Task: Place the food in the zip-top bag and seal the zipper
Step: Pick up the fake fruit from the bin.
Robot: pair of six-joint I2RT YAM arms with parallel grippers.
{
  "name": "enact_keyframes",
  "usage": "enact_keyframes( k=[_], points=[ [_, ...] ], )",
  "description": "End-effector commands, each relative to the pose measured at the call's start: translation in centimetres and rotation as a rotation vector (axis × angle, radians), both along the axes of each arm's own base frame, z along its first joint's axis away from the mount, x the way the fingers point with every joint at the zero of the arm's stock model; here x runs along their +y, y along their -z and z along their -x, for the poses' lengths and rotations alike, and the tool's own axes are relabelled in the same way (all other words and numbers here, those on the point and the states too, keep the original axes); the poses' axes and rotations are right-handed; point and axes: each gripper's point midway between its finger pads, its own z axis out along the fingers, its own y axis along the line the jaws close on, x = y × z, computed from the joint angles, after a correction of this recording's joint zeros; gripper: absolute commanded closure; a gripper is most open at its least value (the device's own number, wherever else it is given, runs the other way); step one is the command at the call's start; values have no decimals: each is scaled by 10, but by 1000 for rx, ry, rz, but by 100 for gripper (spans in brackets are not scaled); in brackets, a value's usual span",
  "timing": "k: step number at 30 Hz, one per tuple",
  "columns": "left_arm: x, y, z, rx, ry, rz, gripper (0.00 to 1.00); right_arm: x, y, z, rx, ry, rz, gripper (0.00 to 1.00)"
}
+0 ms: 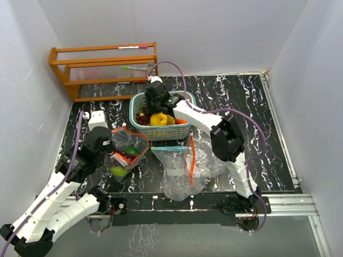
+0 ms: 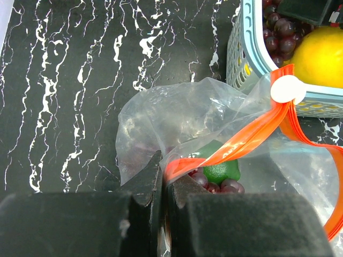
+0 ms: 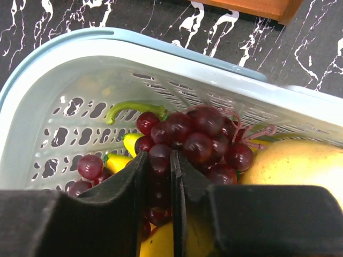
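1. Starting with the food: the purple grapes (image 3: 195,136) lie as a bunch in the light-blue basket (image 3: 80,64), against its slotted back wall. A large pale-yellow fruit (image 3: 300,166) touches them on one side, and small yellow bananas (image 3: 119,160) lie under them.
2. Your right gripper (image 3: 159,158) is down inside the basket. Its jaws are a narrow slit apart, with grapes from the bunch wedged between the fingers (image 3: 185,179).
3. The zip-top bag (image 2: 177,115) sits just beside the basket's near wall, mouth up, its orange zipper strip (image 2: 241,142) hanging slack and unsealed. A green fruit (image 2: 222,171) and a few loose grapes (image 2: 214,186) are already inside.
4. Your left gripper (image 2: 165,174) has its jaws pressed together on the bag's rim, pinching the orange strip at its near end.
5. From above, two more clear bags (image 1: 182,171) lie crumpled on the black marbled table (image 1: 241,96), between the arms' bases and the basket. A wooden rack (image 1: 102,64) stands at the far left corner.
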Motion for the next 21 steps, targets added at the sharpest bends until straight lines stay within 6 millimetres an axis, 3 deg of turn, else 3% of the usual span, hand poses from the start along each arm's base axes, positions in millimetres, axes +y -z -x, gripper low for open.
enact_keyframes(
  k=[1, 4, 9, 12, 16, 21],
  points=[
    [4, -6, 1, -25, -20, 6, 100, -6, -13, 1, -58, 15, 21, 85],
    [4, -6, 0, -26, -19, 9, 100, -5, -45, 4, -121, -8, -41, 87],
    [3, -6, -1, -24, -19, 5, 100, -7, -126, 21, -247, -66, -183, 87],
    [1, -5, -2, -22, -16, 9, 100, -16, -160, 36, -301, -89, -238, 87],
    [2, -2, -4, -19, -19, -3, 100, -33, -192, 55, -351, -101, -275, 87],
    [-3, -3, -8, -20, -6, 2, 100, -45, -212, 80, -369, -145, -325, 87]
  ],
)
